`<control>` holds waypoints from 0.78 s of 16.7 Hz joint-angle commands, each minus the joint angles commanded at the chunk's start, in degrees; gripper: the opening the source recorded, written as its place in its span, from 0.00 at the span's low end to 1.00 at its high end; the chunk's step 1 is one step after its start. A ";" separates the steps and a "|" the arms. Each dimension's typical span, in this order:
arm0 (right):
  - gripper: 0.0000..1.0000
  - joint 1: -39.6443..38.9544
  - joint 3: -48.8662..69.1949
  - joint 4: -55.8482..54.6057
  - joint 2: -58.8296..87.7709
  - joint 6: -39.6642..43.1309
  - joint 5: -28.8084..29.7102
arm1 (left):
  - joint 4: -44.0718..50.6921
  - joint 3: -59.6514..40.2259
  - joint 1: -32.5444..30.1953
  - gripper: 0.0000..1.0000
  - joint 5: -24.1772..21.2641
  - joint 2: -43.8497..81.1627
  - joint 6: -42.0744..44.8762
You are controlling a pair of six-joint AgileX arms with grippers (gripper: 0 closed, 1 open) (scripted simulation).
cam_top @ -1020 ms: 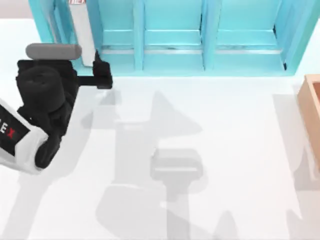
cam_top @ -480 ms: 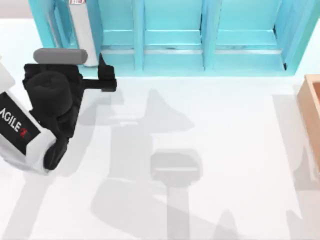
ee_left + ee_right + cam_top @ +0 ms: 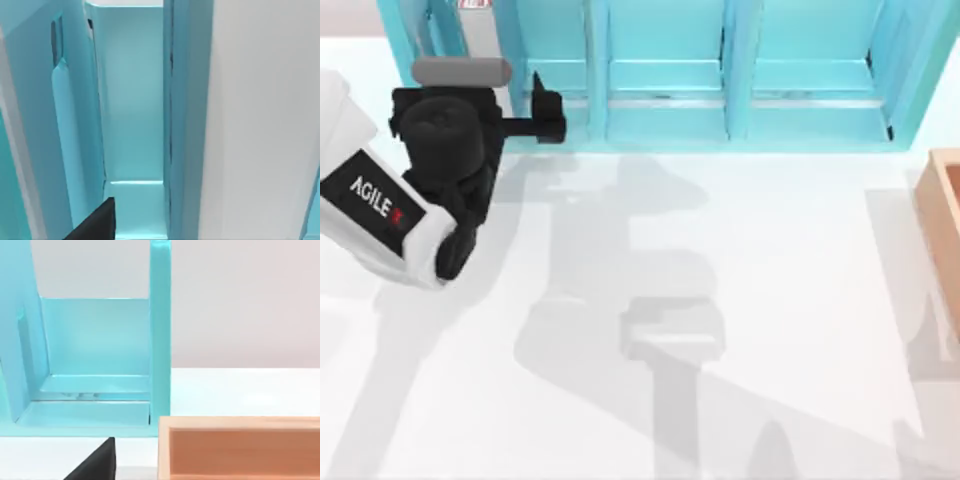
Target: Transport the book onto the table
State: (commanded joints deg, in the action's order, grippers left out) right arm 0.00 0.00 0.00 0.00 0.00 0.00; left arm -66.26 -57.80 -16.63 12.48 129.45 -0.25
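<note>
The book (image 3: 480, 28) stands upright in the leftmost compartment of the turquoise shelf (image 3: 660, 100), at the far left of the white table (image 3: 740, 300); from above, its pale spine and a bit of red-and-white label at the far end are what show. In the left wrist view the book's pale face (image 3: 260, 120) rises close up beside a turquoise divider, with the back wall of the neighbouring compartment beyond. The left gripper (image 3: 515, 90) sits at the front of that compartment, just in front of the book's near end, with one dark finger (image 3: 546, 104) reaching to the right of the book against the shelf's front edge. Whether its fingers are spread or closed I cannot tell, since the black wrist covers most of it, and contact with the book is not clear either. A tan wooden box (image 3: 945, 235) stands at the table's right edge, well apart from the book. The right wrist view looks over that box (image 3: 240, 447) toward the end compartment of the shelf (image 3: 95, 360).
</note>
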 joint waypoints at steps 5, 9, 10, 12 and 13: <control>1.00 0.00 0.00 0.00 0.00 0.00 0.00 | 5.47 -10.65 1.38 1.00 -1.44 5.22 0.08; 1.00 0.00 0.00 0.00 0.00 0.00 0.00 | 5.75 -11.12 1.46 1.00 -1.52 5.44 0.08; 1.00 0.00 0.00 0.00 0.00 0.00 0.00 | 5.75 -11.12 1.46 0.92 -1.52 5.44 0.08; 1.00 0.00 0.00 0.00 0.00 0.00 0.00 | 5.75 -11.12 1.46 0.77 -1.52 5.44 0.08; 1.00 0.00 0.00 0.00 0.00 0.00 0.00 | 5.75 -11.12 1.46 0.70 -1.52 5.44 0.08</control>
State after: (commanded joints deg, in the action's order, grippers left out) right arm 0.00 0.00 0.00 0.00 0.00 0.00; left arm -60.50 -68.93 -15.17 10.96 134.89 -0.17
